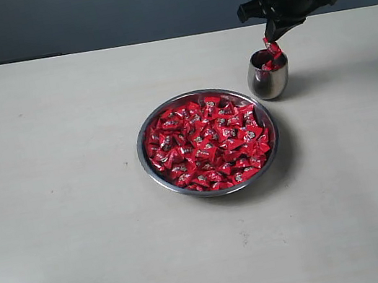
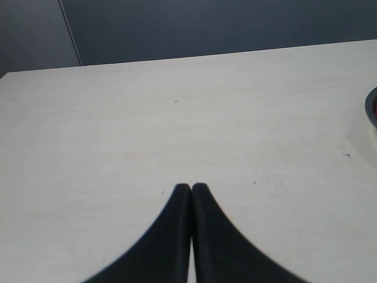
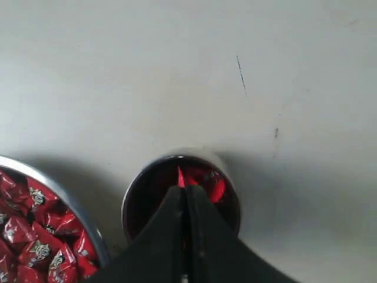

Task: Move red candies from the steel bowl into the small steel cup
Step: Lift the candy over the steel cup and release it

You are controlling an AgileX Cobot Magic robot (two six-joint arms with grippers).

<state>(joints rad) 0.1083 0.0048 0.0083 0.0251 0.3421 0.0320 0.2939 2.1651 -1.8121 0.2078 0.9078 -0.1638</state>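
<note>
Above the table (image 1: pixel 76 205), right gripper (image 1: pixel 274 34) pinches red candy (image 1: pixel 273 46) over small steel cup (image 1: pixel 268 80).

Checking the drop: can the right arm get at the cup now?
Probably yes. The right pincer hangs just over the cup's open mouth, shut on a candy; nothing lies between them.
</note>
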